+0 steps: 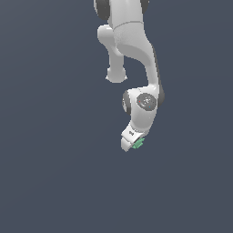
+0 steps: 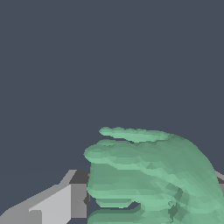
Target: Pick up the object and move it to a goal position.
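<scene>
Exterior view shows the white Panda arm [image 1: 136, 59] reaching down from the top centre of the frame, its gripper [image 1: 133, 142] just below centre against a plain dark slate backdrop. The mint-green jagged lump [image 1: 138, 144] sits pinched at the gripper tip. Wrist view fills its lower right with that lump [image 2: 153, 179], one grey finger [image 2: 57, 203] beside it

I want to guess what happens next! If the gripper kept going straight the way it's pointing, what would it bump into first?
Probably nothing new. The gripper points down with the green lump at its tip. Below it, the exterior view shows only plain dark surface. How far off that surface lies is unclear, so the way looks free as far as the pictures show.
</scene>
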Motion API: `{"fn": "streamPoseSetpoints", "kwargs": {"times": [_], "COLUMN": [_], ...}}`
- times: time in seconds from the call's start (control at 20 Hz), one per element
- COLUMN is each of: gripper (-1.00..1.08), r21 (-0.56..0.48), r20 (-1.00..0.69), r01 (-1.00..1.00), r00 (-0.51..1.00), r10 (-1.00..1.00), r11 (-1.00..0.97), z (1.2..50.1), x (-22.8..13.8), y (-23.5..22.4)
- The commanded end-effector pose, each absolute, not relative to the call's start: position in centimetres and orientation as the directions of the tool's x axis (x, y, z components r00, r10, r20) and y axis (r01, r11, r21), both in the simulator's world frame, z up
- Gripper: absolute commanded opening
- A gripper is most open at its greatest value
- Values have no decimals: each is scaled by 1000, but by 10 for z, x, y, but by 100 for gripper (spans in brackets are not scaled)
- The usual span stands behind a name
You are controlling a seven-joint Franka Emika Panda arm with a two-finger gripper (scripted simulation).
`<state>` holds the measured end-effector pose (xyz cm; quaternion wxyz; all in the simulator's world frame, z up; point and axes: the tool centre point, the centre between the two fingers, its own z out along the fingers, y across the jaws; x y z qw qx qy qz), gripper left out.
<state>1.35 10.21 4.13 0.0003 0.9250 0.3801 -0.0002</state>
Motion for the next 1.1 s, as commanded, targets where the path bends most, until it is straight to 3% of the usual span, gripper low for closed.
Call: {"fn": "streamPoseSetpoints", "kwargs": {"times": [0.0,0.45,1.05], "gripper": [-100,-100,-100], "r21": [0,1,0], "r20": [0,0,0], "r01": [703,703,704], "r00": [711,711,710], "r10": [703,703,704], "r11": [-711,-711,-710], "z": [42,74,182], "x": [14,12,9], "y": [102,117,164]}}
